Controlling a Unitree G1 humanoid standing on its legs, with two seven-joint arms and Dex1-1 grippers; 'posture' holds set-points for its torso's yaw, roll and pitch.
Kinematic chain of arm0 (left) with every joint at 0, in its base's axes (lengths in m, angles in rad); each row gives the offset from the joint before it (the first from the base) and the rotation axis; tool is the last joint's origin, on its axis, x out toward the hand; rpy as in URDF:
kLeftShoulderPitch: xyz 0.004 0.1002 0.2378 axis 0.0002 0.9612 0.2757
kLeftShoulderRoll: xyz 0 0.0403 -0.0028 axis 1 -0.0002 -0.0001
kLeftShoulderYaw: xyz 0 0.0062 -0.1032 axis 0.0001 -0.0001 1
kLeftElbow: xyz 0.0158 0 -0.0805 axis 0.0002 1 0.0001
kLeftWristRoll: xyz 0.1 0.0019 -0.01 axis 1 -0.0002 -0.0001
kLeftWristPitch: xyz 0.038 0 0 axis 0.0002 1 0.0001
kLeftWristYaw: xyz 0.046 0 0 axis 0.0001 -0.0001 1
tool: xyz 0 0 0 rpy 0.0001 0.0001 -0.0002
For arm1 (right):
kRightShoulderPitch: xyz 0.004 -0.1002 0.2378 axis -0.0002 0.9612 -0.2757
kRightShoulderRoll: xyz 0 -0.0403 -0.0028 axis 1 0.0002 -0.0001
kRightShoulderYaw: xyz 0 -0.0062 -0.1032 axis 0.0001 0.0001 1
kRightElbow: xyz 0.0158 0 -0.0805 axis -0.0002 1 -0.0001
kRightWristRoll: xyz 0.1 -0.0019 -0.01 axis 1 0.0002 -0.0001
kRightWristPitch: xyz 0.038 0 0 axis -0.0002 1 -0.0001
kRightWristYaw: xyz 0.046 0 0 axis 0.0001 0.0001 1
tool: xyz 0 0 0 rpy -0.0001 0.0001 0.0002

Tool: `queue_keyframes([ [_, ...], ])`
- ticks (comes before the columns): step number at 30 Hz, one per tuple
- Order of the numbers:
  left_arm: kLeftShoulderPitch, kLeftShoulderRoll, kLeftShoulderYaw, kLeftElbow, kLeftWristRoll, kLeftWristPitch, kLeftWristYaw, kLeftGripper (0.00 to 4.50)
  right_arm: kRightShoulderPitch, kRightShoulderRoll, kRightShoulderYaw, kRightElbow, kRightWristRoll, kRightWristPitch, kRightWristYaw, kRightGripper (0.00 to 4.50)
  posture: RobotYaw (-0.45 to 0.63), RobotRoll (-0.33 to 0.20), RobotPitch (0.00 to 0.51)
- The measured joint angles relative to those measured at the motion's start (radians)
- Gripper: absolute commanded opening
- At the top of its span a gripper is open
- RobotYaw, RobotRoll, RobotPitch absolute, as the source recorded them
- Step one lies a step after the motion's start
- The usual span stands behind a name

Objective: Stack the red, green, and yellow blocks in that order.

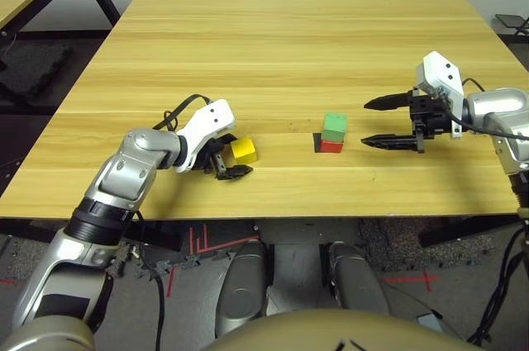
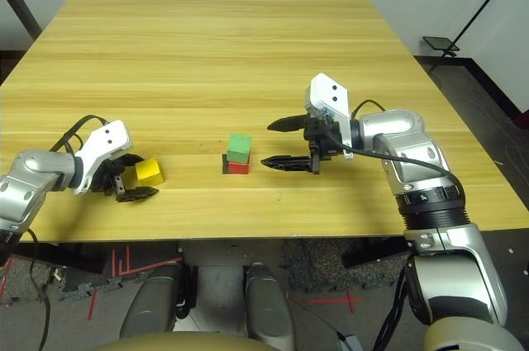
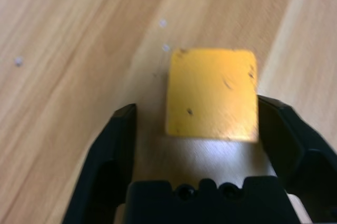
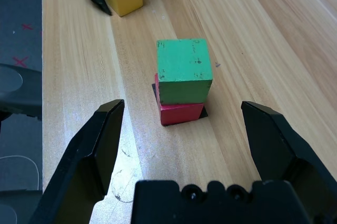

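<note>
at the lower left of the frame, the left end effector (image 3: 196,124) has its fingers spread around the yellow block (image 3: 212,95), a gap on one side. just right of center, the green block (image 1: 335,126) sits on the red block (image 1: 331,146), over a black patch (image 1: 317,143) on the desk (image 1: 273,54). right of them, the right end effector (image 1: 364,123) is spread, empty.

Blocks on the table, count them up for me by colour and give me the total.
Red block: 1, at the bottom of the stack
Green block: 1, on top of the red block
Yellow block: 1, between the fingers of the left gripper
Total: 3 blocks
</note>
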Motion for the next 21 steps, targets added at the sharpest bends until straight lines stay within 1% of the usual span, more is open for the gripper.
queue_keyframes([
  [1, 0.0, -0.011, 0.0, -0.003, -0.003, 0.006, 0.005, 2.98, 0.0, 0.0, 0.0, 0.0, 0.0, 0.0, 0.0, 4.5, 0.13, -0.095, 0.07],
  [3, 0.0, -0.018, 0.0, -0.017, -0.016, 0.023, 0.005, 2.13, 0.0, 0.0, 0.0, -0.001, 0.0, 0.0, -0.001, 4.5, 0.13, -0.095, 0.07],
  [4, 0.0, -0.018, 0.0, -0.025, -0.021, 0.029, 0.004, 1.99, 0.0, 0.0, 0.0, -0.001, 0.0, 0.0, -0.001, 4.5, 0.12, -0.093, 0.067],
  [7, -0.009, -0.006, -0.002, -0.056, -0.037, 0.066, -0.016, 2.01, 0.0, 0.0, 0.0, -0.001, 0.0, 0.0, -0.005, 4.5, 0.12, -0.091, 0.065],
  [9, -0.041, 0.008, -0.007, -0.086, -0.049, 0.112, -0.035, 2.01, 0.002, -0.002, 0.0, -0.001, 0.0, 0.0, -0.006, 4.5, 0.12, -0.086, 0.062],
  [11, -0.1, 0.022, -0.013, -0.118, -0.067, 0.154, -0.058, 2.01, 0.007, -0.003, 0.0, -0.002, 0.0, 0.0, -0.006, 4.5, 0.11, -0.081, 0.059],
  [14, -0.251, 0.019, -0.031, -0.135, -0.093, 0.212, -0.101, 2.01, 0.02, -0.01, -0.002, -0.009, 0.001, 0.0, -0.004, 4.5, 0.11, -0.073, 0.055],
  [16, -0.348, -0.01, -0.051, -0.124, -0.109, 0.219, -0.131, 2.01, 0.028, -0.015, -0.005, -0.012, 0.002, 0.0, -0.003, 4.5, 0.1, -0.067, 0.053],
  [17, -0.399, -0.04, -0.066, -0.106, -0.114, 0.219, -0.148, 2.01, 0.033, -0.016, -0.007, -0.013, 0.003, 0.0, -0.004, 4.5, 0.09, -0.066, 0.053],
  [19, -0.45, -0.076, -0.097, -0.068, -0.115, 0.201, -0.17, 2.01, 0.037, -0.016, -0.01, -0.022, 0.004, 0.0, -0.007, 4.5, 0.08, -0.06, 0.052],
  [21, -0.511, -0.132, -0.145, 0.034, -0.106, 0.151, -0.201, 2.01, 0.054, -0.02, -0.018, -0.034, 0.006, 0.005, -0.013, 4.5, 0.07, -0.06, 0.052],
])
